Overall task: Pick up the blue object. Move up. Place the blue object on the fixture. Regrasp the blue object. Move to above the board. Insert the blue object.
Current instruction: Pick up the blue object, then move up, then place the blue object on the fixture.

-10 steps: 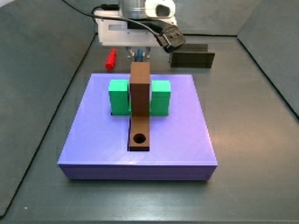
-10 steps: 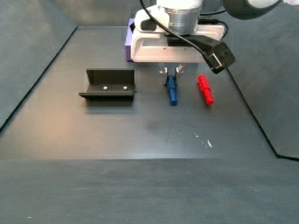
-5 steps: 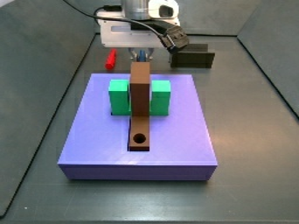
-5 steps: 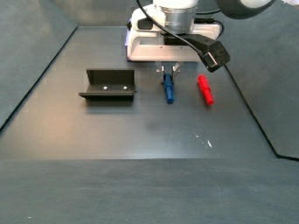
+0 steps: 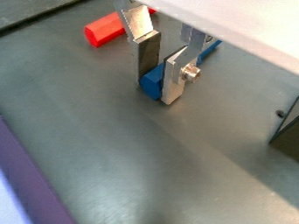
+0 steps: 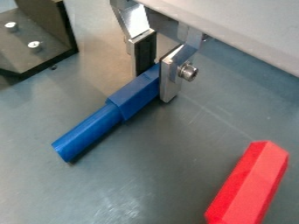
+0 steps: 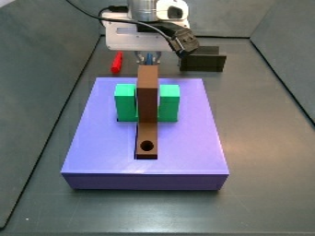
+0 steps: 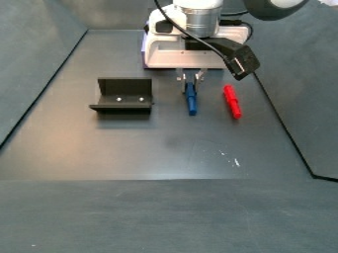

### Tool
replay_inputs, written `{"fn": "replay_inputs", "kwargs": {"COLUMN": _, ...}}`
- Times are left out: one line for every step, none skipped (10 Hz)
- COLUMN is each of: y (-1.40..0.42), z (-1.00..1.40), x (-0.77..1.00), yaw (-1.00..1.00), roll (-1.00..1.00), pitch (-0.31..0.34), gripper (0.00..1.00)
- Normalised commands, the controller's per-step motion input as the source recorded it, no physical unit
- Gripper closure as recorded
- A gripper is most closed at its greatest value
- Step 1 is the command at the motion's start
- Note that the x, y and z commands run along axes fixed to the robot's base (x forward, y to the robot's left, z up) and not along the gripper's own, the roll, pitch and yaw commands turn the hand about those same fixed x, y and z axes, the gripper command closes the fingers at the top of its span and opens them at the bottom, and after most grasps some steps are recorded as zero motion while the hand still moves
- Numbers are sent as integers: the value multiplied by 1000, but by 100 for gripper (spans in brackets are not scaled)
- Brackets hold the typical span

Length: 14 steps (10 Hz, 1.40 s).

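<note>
Since half a second back nothing has shifted, I read the descent as finished: my tool [image 6: 156, 63] sits low over the blue object [image 6: 107, 115], fingers straddling one end of it in both wrist views. The pads [image 5: 147, 61] are pressing it. It lies flat on the tabletop [image 8: 185, 188] beside the red peg [image 8: 231, 101], with the fixture [image 8: 122, 97] well apart. I judge the grip is already made.

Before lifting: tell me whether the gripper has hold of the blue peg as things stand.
Yes. The gripper holds one end of the blue peg on the floor; the red peg lies apart.
</note>
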Motion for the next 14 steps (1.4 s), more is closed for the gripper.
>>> {"fn": "replay_inputs", "kwargs": {"y": 0, "z": 0, "x": 0, "yaw": 0, "roll": 0, "pitch": 0, "gripper": 100}}
{"fn": "replay_inputs", "kwargs": {"y": 0, "z": 0, "x": 0, "yaw": 0, "roll": 0, "pitch": 0, "gripper": 100}}
{"fn": "replay_inputs", "kwargs": {"y": 0, "z": 0, "x": 0, "yaw": 0, "roll": 0, "pitch": 0, "gripper": 100}}
{"fn": "replay_inputs", "kwargs": {"y": 0, "z": 0, "x": 0, "yaw": 0, "roll": 0, "pitch": 0, "gripper": 100}}
{"fn": "replay_inputs", "kwargs": {"y": 0, "z": 833, "x": 0, "yaw": 0, "roll": 0, "pitch": 0, "gripper": 100}}
{"fn": "replay_inputs", "kwargs": {"y": -44, "z": 745, "x": -75, "yaw": 36, "roll": -6, "pitch": 48, "gripper": 100}}
{"fn": "replay_inputs", "kwargs": {"y": -40, "z": 541, "x": -92, "yaw": 43, "roll": -2, "pitch": 40, "gripper": 100}}
{"fn": "replay_inputs", "kwargs": {"y": -20, "z": 259, "x": -55, "yaw": 33, "roll": 6, "pitch": -4, "gripper": 100}}
{"fn": "replay_inputs", "kwargs": {"y": -23, "z": 0, "x": 0, "yaw": 0, "roll": 0, "pitch": 0, "gripper": 100}}
{"fn": "replay_inputs", "kwargs": {"y": 229, "z": -14, "x": 57, "yaw": 0, "roll": -649, "pitch": -37, "gripper": 100}}
{"fn": "replay_inputs", "kwargs": {"y": 140, "z": 89, "x": 511, "yaw": 0, "roll": -1000, "pitch": -29, "gripper": 100}}
{"fn": "replay_inputs", "kwargs": {"y": 120, "z": 46, "x": 597, "yaw": -9, "roll": -1000, "pitch": -106, "gripper": 100}}
{"fn": "replay_inputs", "kwargs": {"y": 100, "z": 63, "x": 606, "yaw": -63, "roll": -1000, "pitch": -123, "gripper": 100}}
{"fn": "replay_inputs", "kwargs": {"y": 100, "z": 66, "x": 603, "yaw": -63, "roll": -1000, "pitch": -123, "gripper": 100}}
